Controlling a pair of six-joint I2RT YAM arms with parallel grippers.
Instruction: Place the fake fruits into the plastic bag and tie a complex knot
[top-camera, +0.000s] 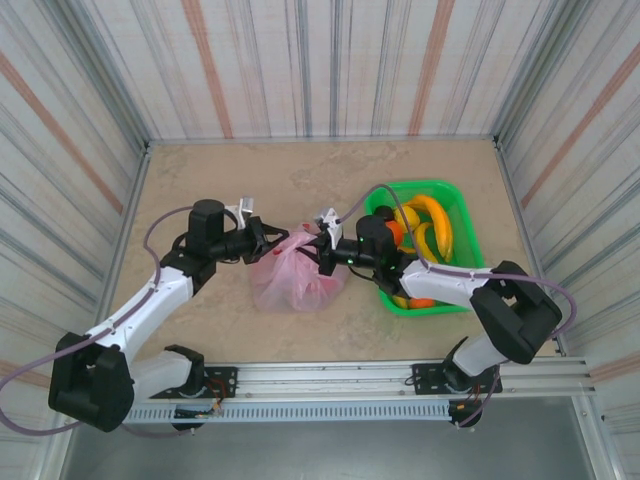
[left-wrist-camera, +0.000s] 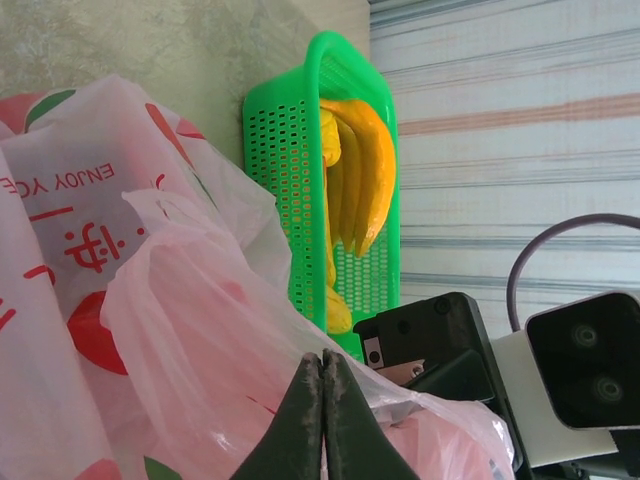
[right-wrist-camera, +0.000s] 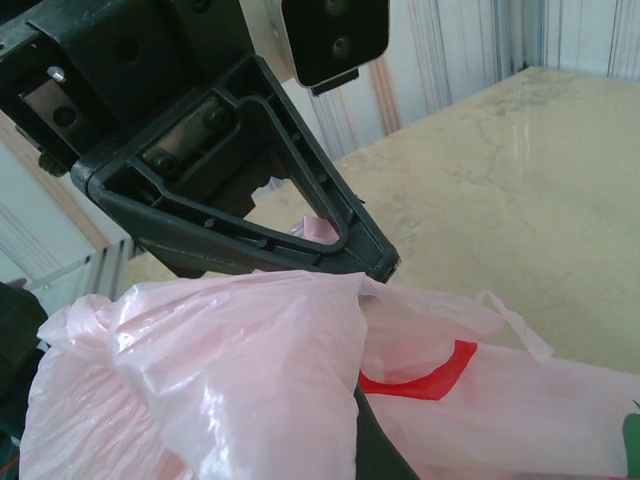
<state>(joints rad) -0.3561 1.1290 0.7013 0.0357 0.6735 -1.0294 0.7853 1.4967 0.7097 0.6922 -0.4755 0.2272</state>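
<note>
The pink plastic bag (top-camera: 295, 278) with red peach prints lies crumpled mid-table between both arms. My left gripper (top-camera: 268, 240) is shut at the bag's top left; its fingertips (left-wrist-camera: 323, 358) press together on a ridge of film, which tents up to them (right-wrist-camera: 385, 265). My right gripper (top-camera: 322, 252) is shut on the bag's top right edge; film drapes over its dark fingers (right-wrist-camera: 385, 450). Of the fake fruits, yellow bananas (top-camera: 435, 225) (left-wrist-camera: 360, 170) and orange balls (top-camera: 397, 232) lie in the basket. What the bag holds I cannot tell. The knot is out of view.
The bright green basket (top-camera: 462, 215) (left-wrist-camera: 275, 160) stands right of the bag, close to the right arm. Striped walls (top-camera: 320, 60) ring the beige table (top-camera: 250, 175). The right arm's black wrist and white camera (left-wrist-camera: 580, 370) sit close in front of my left fingers.
</note>
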